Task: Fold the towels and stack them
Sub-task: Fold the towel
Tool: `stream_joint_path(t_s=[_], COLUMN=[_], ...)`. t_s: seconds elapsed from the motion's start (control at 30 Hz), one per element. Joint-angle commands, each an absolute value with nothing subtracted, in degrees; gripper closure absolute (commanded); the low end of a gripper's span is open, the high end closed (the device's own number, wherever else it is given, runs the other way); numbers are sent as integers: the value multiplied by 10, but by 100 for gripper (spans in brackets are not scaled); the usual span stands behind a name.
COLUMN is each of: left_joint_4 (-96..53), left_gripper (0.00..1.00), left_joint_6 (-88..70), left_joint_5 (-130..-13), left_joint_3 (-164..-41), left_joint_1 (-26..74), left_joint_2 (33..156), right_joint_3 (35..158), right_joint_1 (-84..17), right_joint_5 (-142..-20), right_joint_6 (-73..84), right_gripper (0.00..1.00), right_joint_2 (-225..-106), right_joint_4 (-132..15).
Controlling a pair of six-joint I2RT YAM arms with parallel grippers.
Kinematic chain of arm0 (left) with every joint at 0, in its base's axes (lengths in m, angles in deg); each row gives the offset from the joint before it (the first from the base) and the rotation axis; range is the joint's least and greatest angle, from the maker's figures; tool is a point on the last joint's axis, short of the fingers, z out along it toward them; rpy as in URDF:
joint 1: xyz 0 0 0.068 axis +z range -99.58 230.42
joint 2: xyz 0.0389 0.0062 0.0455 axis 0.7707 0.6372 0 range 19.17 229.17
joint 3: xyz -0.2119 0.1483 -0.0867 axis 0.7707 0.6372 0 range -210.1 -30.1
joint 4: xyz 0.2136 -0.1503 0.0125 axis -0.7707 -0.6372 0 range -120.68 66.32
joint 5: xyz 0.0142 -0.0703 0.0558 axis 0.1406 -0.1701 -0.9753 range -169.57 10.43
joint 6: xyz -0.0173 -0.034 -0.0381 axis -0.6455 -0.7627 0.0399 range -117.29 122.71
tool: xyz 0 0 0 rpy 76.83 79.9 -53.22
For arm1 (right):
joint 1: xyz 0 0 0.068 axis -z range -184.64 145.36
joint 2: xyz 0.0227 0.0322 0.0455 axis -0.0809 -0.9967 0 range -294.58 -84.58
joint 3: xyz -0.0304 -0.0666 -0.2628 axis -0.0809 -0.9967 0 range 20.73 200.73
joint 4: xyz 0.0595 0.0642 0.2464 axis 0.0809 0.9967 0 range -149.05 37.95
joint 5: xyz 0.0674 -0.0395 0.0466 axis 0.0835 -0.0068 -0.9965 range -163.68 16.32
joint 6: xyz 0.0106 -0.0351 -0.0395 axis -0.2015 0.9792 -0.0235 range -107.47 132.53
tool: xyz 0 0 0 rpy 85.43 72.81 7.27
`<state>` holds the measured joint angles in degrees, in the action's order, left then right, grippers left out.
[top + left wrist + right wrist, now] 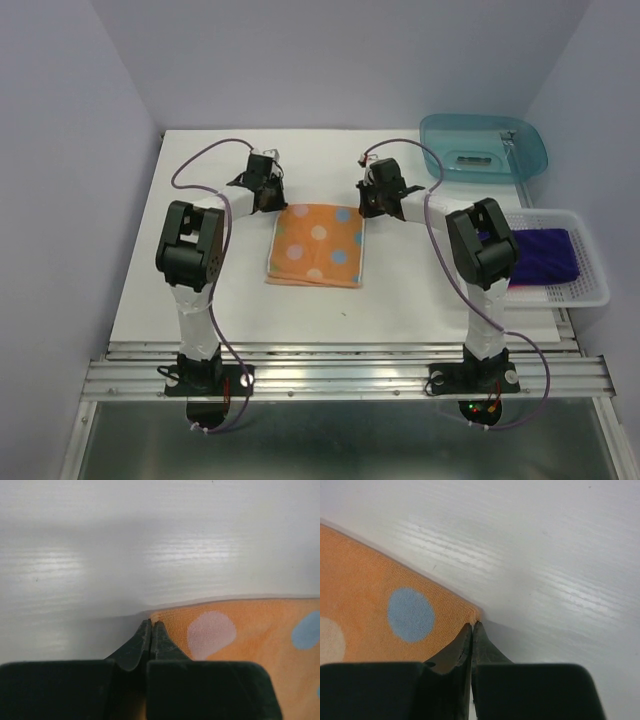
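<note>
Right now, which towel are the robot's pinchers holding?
The orange dotted towel, flat on the table: the left gripper and right gripper are each shut on a far corner. The purple towel lies untouched in the white basket.

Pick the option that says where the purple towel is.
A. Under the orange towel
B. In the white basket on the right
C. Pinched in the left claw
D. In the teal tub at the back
B: the purple towel lies in the white basket at the table's right edge, well apart from the orange towel in the middle.
</note>
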<state>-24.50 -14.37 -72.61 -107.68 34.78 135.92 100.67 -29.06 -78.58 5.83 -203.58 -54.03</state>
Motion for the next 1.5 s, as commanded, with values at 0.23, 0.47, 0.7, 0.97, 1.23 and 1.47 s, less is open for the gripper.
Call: stream_joint_path(t_s=[0.23,0.47,0.7,0.97,1.23,1.47], left_joint_4=[-140,-102,-57,-38,-27,-26], left_gripper=[100,100,100,100,100,100], left_joint_6=[-165,-190,-225,-266,-283,-297], left_joint_5=[-708,-715,-706,-727,-718,-712], left_joint_3=[-939,-846,-739,-635,-564,-522], left_joint_1=[350,350,349,349,348,345], left_joint_2=[1189,1106,1035,949,892,835], right_joint_3=[909,844,766,696,648,623], right_joint_1=[-299,-321,-350,-380,-404,-419], right_joint_5=[-866,-887,-877,-868,-883,-872], right_joint_6=[80,63,39,7,-25,-39], right_gripper=[99,99,99,99,99,99], right_joint_2=[-1899,-1814,-1745,-1686,-1654,-1636], right_joint_4=[-579,-603,-612,-618,-636,-636])
